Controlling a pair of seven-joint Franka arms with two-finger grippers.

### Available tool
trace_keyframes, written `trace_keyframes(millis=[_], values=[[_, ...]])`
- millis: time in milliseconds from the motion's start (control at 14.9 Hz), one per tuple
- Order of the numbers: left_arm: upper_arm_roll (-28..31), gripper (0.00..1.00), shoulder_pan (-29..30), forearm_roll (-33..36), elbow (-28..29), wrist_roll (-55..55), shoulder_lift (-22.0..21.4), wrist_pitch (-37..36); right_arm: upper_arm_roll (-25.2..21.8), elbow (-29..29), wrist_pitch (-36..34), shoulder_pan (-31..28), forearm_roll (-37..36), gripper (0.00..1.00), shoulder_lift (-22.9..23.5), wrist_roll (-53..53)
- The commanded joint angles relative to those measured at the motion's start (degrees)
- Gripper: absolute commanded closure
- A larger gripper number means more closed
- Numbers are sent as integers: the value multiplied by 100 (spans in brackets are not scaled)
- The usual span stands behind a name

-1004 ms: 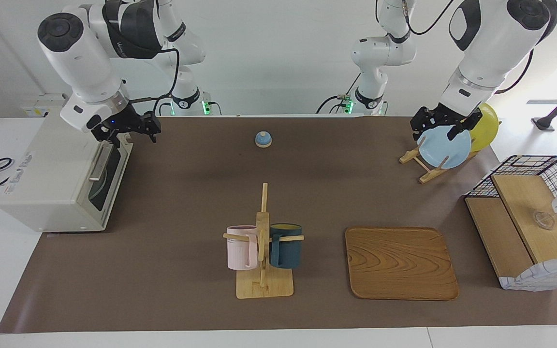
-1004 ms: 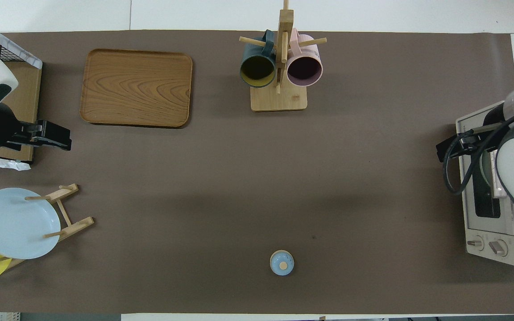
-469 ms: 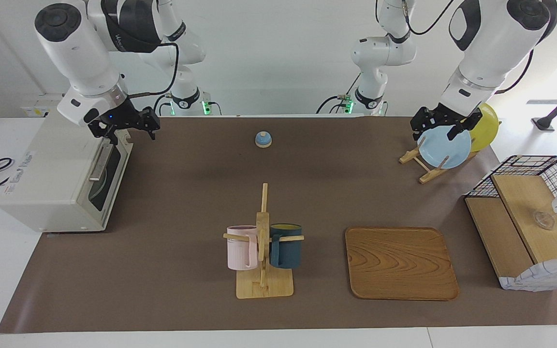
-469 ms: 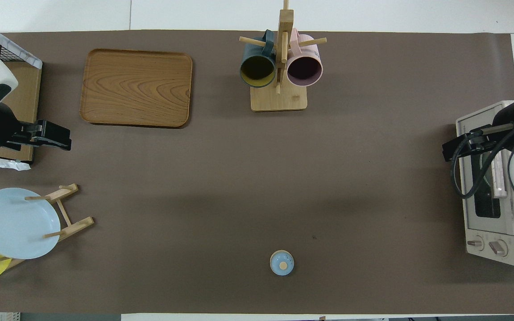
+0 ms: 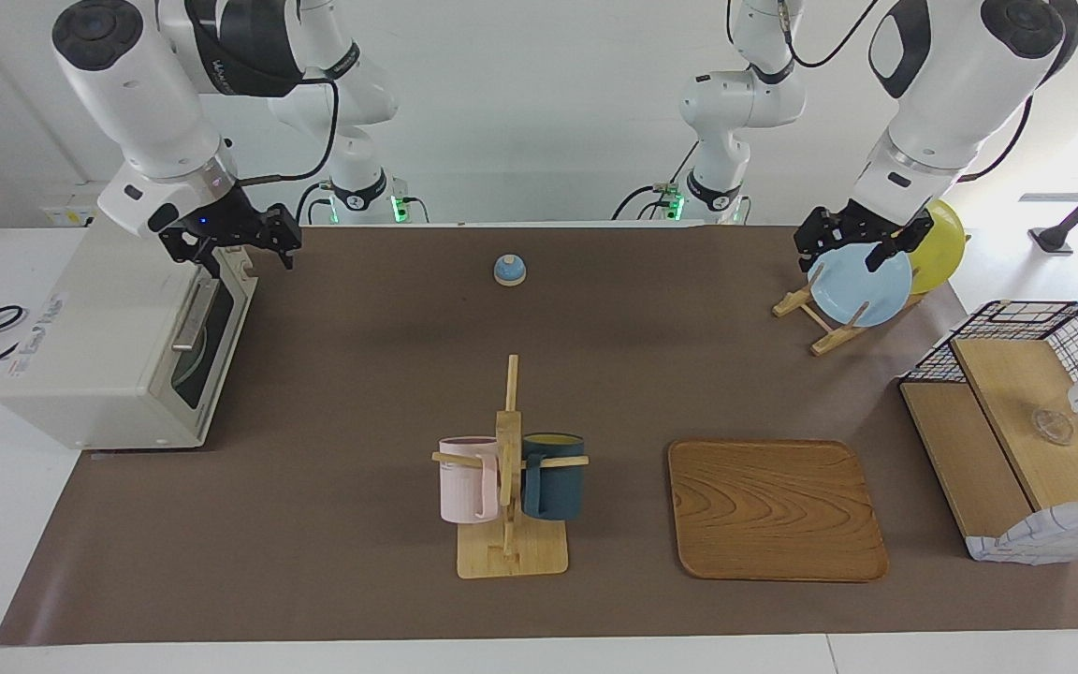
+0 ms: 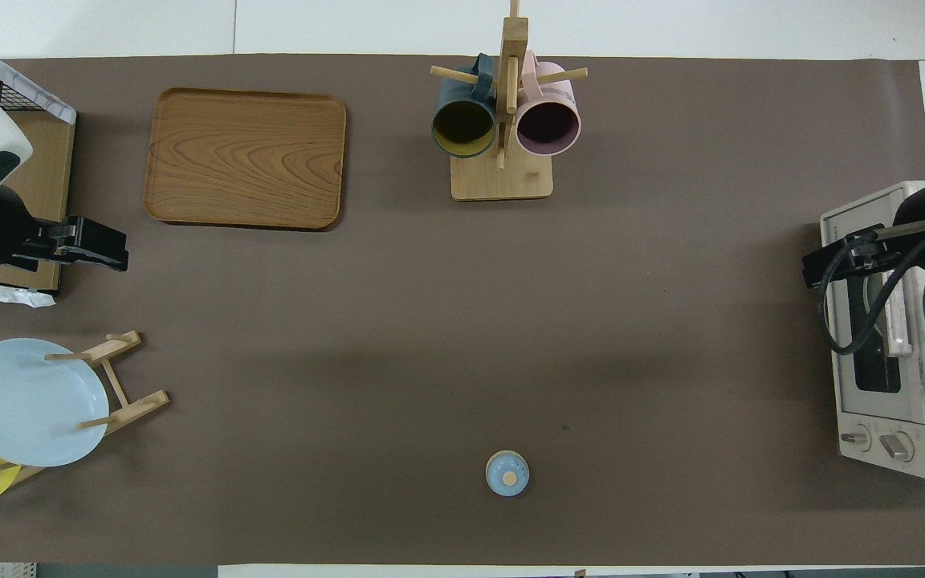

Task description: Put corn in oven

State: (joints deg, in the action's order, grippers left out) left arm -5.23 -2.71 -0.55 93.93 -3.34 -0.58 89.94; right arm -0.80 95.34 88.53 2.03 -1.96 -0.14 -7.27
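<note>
The cream oven (image 5: 99, 346) stands at the right arm's end of the table, its dark glass door shut and its bar handle (image 5: 195, 314) showing; it also shows in the overhead view (image 6: 888, 401). The corn is not in view. My right gripper (image 5: 238, 245) hangs open and empty just above the top edge of the oven door, and it shows in the overhead view (image 6: 828, 265). My left gripper (image 5: 846, 251) waits open and empty by the wire-basket shelf.
A wooden plate rack (image 5: 824, 328) holds the blue plate and a yellow plate (image 5: 941, 245). A mug stand (image 5: 509, 552) holds a pink and a dark blue mug. There is also a wooden tray (image 5: 773, 510), a small blue knob lid (image 5: 509, 270), and a wire-basket shelf (image 5: 1016, 431).
My right gripper has risen a little and drawn back over the oven's top edge. The left arm and everything on the table have not moved.
</note>
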Motion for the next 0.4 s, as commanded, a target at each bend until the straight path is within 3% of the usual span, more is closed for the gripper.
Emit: trace_keyframes(millis=[0,335], values=[[-30,0,51,47,169,35,-144,68,-8,37,94,-45,170,0,-65,59],[-22,0,51,47,169,35,-144,68,1,46,147,-151,188,0,-56,51]])
